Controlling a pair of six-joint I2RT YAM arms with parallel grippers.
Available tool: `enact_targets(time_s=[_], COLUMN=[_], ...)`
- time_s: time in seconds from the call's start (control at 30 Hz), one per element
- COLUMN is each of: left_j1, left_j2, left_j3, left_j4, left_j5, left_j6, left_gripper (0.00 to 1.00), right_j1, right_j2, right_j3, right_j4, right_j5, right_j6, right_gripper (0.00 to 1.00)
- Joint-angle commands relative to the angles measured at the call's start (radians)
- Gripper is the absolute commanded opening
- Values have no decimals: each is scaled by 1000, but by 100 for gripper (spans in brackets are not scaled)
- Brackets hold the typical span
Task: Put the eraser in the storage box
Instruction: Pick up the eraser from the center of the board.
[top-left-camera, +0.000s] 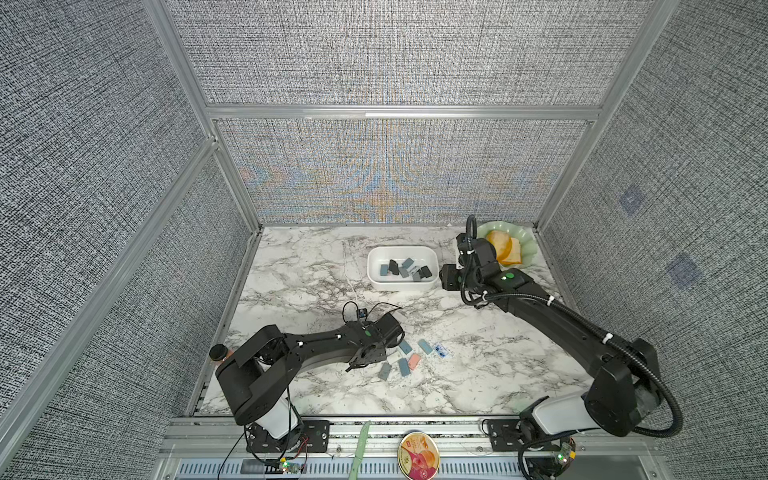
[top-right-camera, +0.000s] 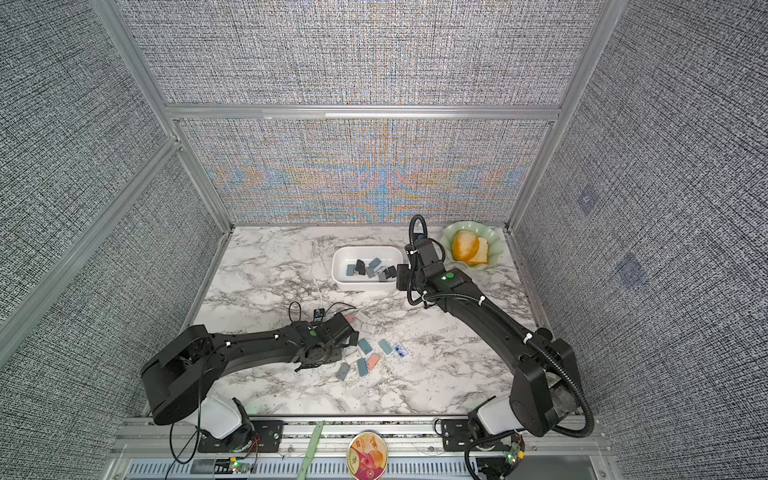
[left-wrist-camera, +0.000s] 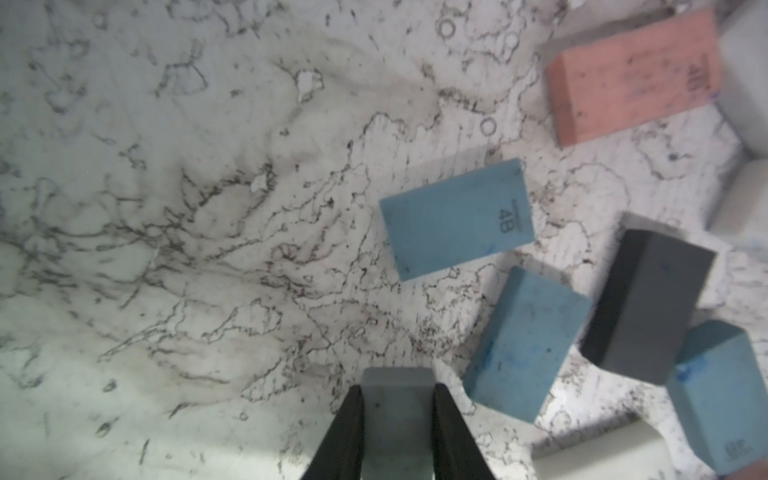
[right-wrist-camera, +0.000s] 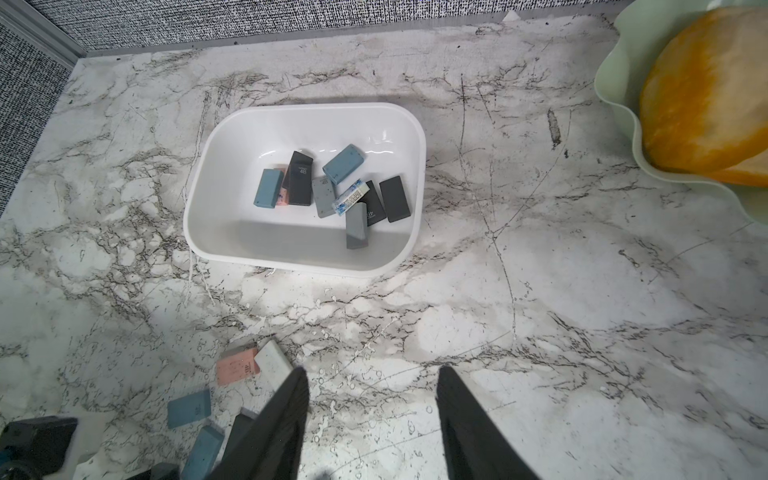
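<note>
Marble-patterned tabletop (top-left-camera: 478, 374), walled in grey fabric. Left gripper (left-wrist-camera: 397, 388): near the table's middle, jaws clamped across the narrow width of a grey eraser (left-wrist-camera: 397, 432). The eraser's long axis appears to run along the fingers, and whether it is clear of the surface cannot be told. Loose erasers (left-wrist-camera: 457, 218): blue, pink, dark and white, scattered just right of that gripper. Storage box (top-left-camera: 403, 286): white, long side running left to right, far and slightly right of the left gripper and well apart from it, with several erasers already inside. Right gripper (right-wrist-camera: 372, 374): jaws apart, empty, just beside the box's right end. It is the nearer arm, but the left carries the load. Judged next move: lift, then carry far and rightward to above the box's open top, approaching from its near-left side.
</note>
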Motion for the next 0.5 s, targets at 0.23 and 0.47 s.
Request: enact_targets(time_s=[0.23, 0.47], left_j1=[1, 1], left_j2=[-4, -60], left_j3=[8, 54], left_j4=[-56, -106], left_j5=[105, 72], left_j6=[2, 7], left_gripper=[25, 25], right_j1=[-2, -5], right_j2=[-12, -16], right_j3=[-2, -6], right_j4=[6, 2], right_j5=[16, 19], right_j6=[5, 6], right_gripper=[54, 53])
